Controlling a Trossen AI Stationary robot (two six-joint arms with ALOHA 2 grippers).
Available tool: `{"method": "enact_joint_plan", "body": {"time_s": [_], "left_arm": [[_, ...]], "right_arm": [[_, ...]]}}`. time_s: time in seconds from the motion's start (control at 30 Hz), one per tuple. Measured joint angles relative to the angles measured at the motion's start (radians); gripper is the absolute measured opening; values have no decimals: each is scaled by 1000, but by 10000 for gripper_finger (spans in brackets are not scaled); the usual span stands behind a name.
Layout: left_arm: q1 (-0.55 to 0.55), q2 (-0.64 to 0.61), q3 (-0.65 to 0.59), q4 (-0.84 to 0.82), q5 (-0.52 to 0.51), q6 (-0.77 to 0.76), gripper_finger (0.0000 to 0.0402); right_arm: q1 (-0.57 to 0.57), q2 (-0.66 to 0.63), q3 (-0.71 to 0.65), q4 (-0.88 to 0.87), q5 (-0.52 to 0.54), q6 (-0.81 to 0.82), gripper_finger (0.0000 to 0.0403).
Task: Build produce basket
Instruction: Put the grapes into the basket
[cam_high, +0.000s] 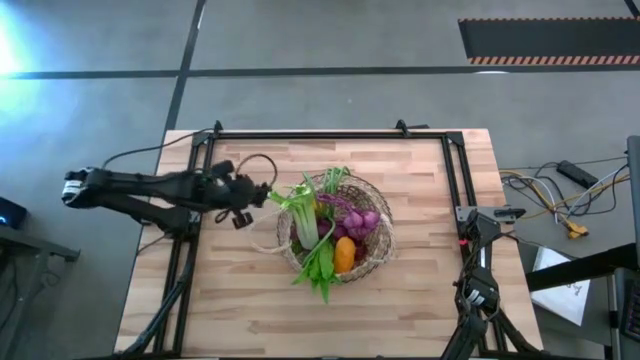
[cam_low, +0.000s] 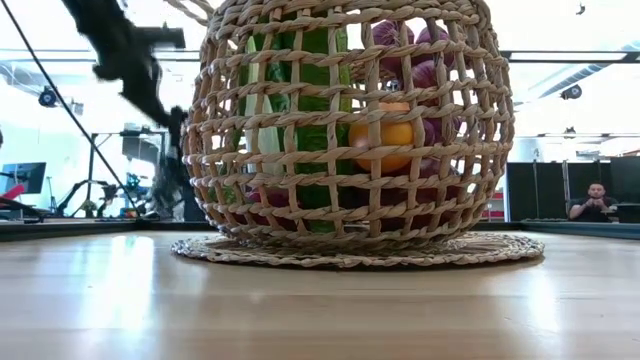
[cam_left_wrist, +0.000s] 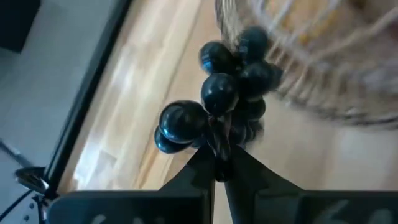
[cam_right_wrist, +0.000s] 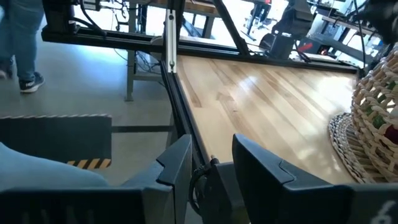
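The pale woven basket (cam_high: 337, 228) stands mid-table on its flat woven base (cam_low: 350, 250). Its thin loop handle (cam_high: 262, 240) hangs over the left side. Inside are a white-green leek (cam_high: 305, 215), green leaves (cam_high: 320, 268), an orange piece (cam_high: 343, 253) and purple bunches (cam_high: 357, 214). My left gripper (cam_high: 250, 195) is just left of the basket, raised off the table and shut on a bunch of dark grapes (cam_left_wrist: 217, 93). My right gripper (cam_right_wrist: 211, 168) waits open at the table's right edge, with nothing between its fingers. My left gripper pinches the dark grape bunch at its near end (cam_left_wrist: 217, 134) between its two fingers. The fingers slant down from the table's left side toward the basket. The bunch sticks out past the fingertips and hangs clear of the table, close beside the basket's wall (cam_left_wrist: 311, 56).
A black frame rail (cam_high: 330, 135) runs along the table's far edge and down both sides. Bare wood lies in front of the basket and to its right. Cables lie on a side surface (cam_high: 560, 195) beyond the right edge. A person sits far behind the table (cam_low: 596, 200).
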Motion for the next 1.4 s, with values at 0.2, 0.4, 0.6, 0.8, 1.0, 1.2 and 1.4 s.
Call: {"method": "enact_joint_plan", "body": {"time_s": [0.2,0.4,0.6,0.8,1.0,1.2,1.4], "left_arm": [[-88,-45,255,-84,-23,-49,2],[-167,10,532,-76,-62,-13,2],[-237,138,758,-1,-39,70,2],[-287,330,929,14,104,154,1],[-321,504,1073,0,161,215,1],[-333,621,1223,3,148,320,1],[-349,644,1326,3,92,384,1]], "right_arm": [[0,0,0,0,3,-1,109],[0,0,0,0,3,-1,109],[0,0,0,0,3,-5,109],[0,0,0,0,3,-1,109],[0,0,0,0,3,-1,109],[0,0,0,0,3,-1,109],[0,0,-1,0,2,-1,109]]}}
